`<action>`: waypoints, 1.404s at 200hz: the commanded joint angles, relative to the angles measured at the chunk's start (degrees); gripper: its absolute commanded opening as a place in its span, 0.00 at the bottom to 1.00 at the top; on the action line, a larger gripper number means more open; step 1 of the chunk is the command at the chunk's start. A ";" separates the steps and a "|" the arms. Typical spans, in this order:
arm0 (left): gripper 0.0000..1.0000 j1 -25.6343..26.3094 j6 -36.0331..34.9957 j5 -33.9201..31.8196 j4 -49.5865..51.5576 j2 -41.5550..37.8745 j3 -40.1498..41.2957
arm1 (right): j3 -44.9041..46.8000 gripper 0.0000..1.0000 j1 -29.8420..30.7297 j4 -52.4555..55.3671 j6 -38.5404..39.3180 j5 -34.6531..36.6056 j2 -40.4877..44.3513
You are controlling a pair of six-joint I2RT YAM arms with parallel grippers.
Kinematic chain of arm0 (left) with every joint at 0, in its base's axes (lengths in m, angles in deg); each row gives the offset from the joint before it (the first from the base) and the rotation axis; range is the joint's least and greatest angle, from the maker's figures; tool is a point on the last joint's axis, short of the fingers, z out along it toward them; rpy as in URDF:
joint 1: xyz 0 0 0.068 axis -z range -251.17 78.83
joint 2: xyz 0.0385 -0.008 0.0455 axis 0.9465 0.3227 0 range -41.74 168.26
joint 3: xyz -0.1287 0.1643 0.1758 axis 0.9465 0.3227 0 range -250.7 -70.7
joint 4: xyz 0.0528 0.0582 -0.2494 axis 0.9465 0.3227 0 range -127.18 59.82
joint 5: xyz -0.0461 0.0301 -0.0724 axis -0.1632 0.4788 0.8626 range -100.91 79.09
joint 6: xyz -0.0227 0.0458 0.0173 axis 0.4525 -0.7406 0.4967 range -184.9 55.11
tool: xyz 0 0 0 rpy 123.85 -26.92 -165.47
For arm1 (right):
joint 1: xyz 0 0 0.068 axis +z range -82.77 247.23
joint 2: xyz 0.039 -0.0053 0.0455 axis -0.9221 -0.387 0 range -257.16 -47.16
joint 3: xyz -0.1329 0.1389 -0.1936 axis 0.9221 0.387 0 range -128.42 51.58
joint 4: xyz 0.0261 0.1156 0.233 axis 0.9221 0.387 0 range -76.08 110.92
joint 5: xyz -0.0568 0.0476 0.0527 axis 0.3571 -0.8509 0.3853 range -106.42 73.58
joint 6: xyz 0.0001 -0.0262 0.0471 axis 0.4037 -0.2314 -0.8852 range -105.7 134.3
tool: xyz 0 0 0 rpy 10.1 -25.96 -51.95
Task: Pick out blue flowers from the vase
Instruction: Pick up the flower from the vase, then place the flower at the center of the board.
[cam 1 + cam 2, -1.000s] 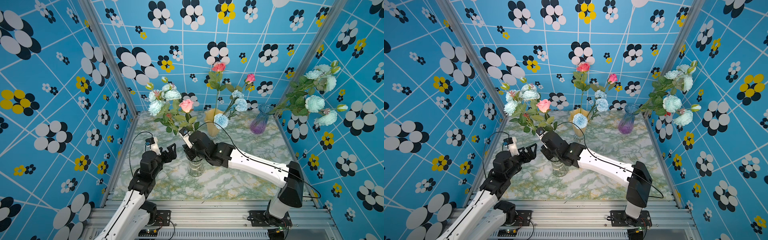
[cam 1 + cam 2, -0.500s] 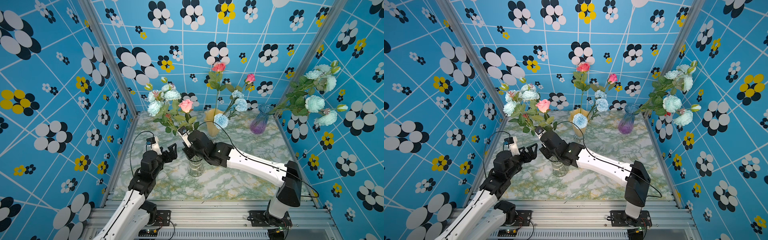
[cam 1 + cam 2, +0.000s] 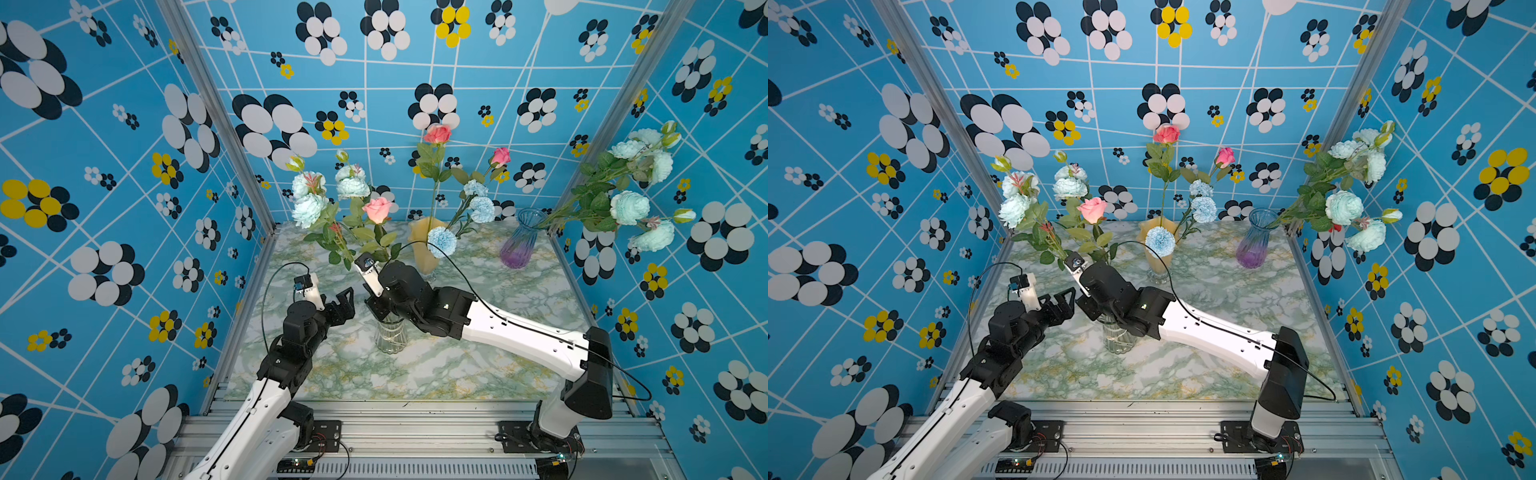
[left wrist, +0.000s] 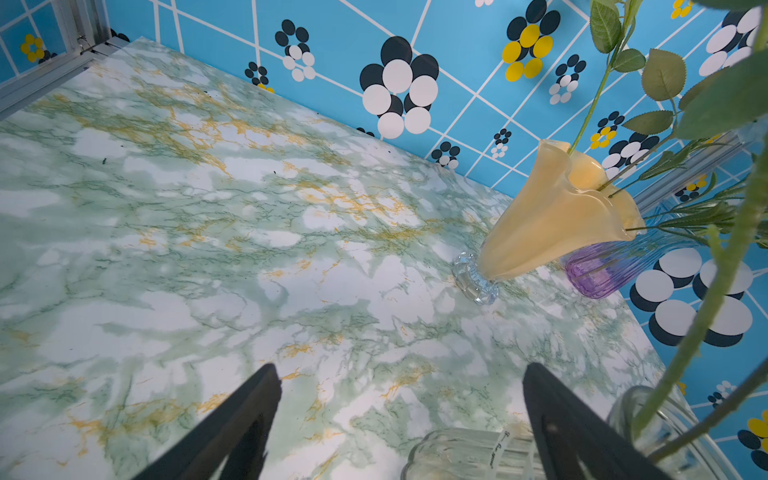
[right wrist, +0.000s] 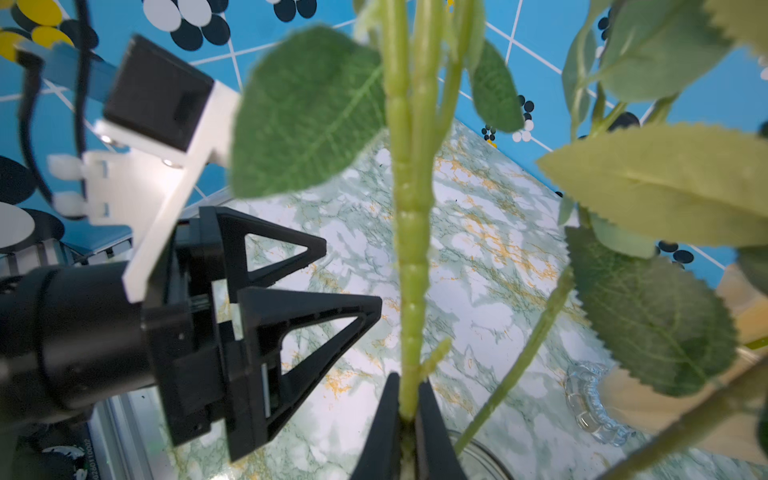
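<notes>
The right claw (image 3: 375, 306), in both top views, reaches low over the clear vase (image 3: 389, 336); the blue flowers (image 3: 309, 205) lean up leftward. Right wrist view: it is clenched on their long stem (image 5: 409, 257). Left wrist view: the left claw (image 4: 399, 368) is released above the table (image 4: 208, 208).

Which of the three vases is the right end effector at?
The clear glass vase nearest the robot; right end effector grips a stem above it; yellow vase and purple vase stand farther back.
</notes>
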 commanded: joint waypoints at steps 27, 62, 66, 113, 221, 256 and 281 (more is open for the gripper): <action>0.93 0.55 -1.19 -0.78 0.33 0.44 -2.24 | -4.36 0.00 0.01 1.82 1.69 -0.65 4.91; 0.93 0.66 -1.33 -0.70 0.43 1.15 -2.73 | -6.66 0.00 0.06 2.63 1.88 -1.49 7.36; 0.94 0.68 -1.39 -0.70 0.53 1.23 -2.67 | -7.15 0.00 0.00 2.87 1.82 -1.68 7.54; 0.94 0.89 -1.46 -0.97 0.64 1.66 -2.97 | -10.61 0.00 -0.01 3.66 1.47 -3.45 9.42; 0.94 1.17 -1.64 -1.24 0.86 1.69 -3.19 | -21.74 0.00 -1.81 10.17 -0.37 -6.63 9.88; 0.93 1.33 -1.72 -1.53 0.70 1.08 -2.92 | -24.20 0.00 -3.91 10.72 -2.70 -11.33 10.36; 0.93 1.36 -1.76 -1.60 0.69 0.98 -2.81 | -26.31 0.00 -4.79 11.26 -4.12 -14.45 9.94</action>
